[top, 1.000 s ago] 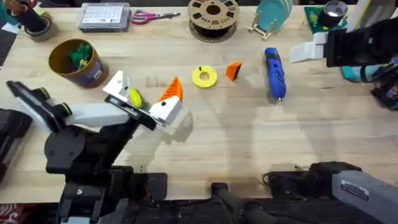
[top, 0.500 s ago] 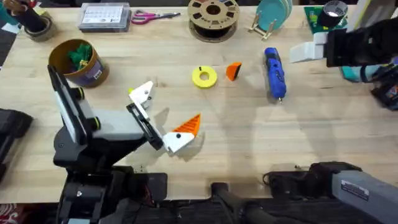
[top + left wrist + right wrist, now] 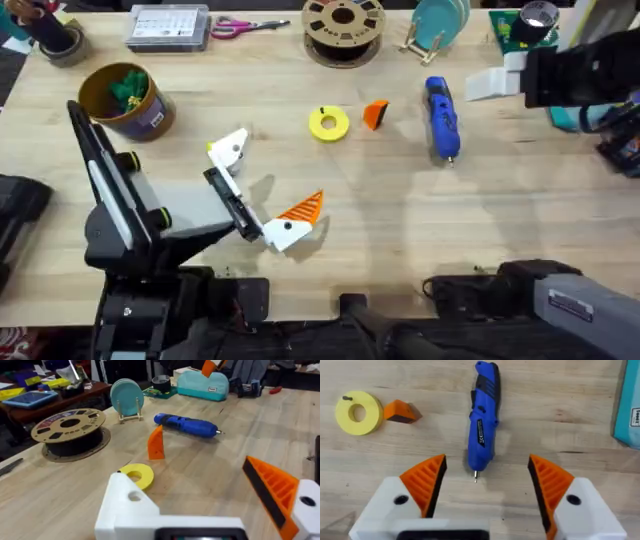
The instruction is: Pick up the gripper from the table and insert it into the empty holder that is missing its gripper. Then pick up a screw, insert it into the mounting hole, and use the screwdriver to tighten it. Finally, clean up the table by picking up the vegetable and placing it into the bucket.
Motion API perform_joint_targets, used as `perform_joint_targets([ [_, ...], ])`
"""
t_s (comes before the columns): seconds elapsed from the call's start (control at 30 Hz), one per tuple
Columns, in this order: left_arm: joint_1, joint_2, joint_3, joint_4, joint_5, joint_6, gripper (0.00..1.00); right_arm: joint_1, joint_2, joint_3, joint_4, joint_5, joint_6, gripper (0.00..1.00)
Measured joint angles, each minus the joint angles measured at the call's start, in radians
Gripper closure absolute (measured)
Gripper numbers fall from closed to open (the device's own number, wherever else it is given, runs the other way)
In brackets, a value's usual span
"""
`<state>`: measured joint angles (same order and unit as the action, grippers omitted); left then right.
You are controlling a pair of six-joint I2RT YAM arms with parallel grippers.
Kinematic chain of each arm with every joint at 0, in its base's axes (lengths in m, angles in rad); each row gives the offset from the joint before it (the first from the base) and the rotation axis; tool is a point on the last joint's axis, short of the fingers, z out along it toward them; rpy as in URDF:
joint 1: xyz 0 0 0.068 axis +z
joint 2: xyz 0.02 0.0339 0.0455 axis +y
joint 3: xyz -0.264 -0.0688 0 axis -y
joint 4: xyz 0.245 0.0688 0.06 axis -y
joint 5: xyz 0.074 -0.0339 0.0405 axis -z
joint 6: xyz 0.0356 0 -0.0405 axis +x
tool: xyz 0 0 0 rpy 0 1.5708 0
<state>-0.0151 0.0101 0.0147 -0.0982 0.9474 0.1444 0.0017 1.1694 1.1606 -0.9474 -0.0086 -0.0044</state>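
Note:
The loose orange gripper (image 3: 375, 113) (image 3: 156, 444) (image 3: 400, 411) lies beside a yellow ring (image 3: 328, 123). A tiny dark screw (image 3: 347, 398) rests on that ring. My left gripper (image 3: 268, 178) (image 3: 185, 472) stands open over the table. One of its fingers is the bare white holder (image 3: 228, 148) (image 3: 127, 505); the other carries an orange wedge (image 3: 302, 209). A sliver of the yellow vegetable (image 3: 212, 150) peeks out beside the holder. The blue screwdriver (image 3: 440, 117) (image 3: 482, 420) lies below my right gripper (image 3: 487, 480) (image 3: 490, 85), which is open. At the far left sits the bucket (image 3: 140, 118).
Something green (image 3: 125, 88) sits inside the bucket. A brown filament spool (image 3: 343, 28), scissors (image 3: 240, 26), a clear parts box (image 3: 168, 27) and a teal disc on a stand (image 3: 437, 25) line the back edge. A teal case (image 3: 627, 405) lies at the far right.
My left gripper has swung away from around the vegetable, turning toward the table's front and middle, while the arm drew back upright. The right arm has not moved.

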Motion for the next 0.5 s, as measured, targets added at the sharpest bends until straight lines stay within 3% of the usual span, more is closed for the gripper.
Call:
perform_joint_targets([
  [0.27, 0.000, 0.000, 0.000, -0.002, 0.010, -0.055, 0.016, 0.000, 0.000, 0.000, 0.000, 0.000, 0.000, 0.004],
  [0.5, 0.000, 0.000, 0.000, -0.014, 0.099, -0.073, 0.015, 0.000, 0.000, 0.000, 0.000, 0.000, 0.000, 0.004],
])
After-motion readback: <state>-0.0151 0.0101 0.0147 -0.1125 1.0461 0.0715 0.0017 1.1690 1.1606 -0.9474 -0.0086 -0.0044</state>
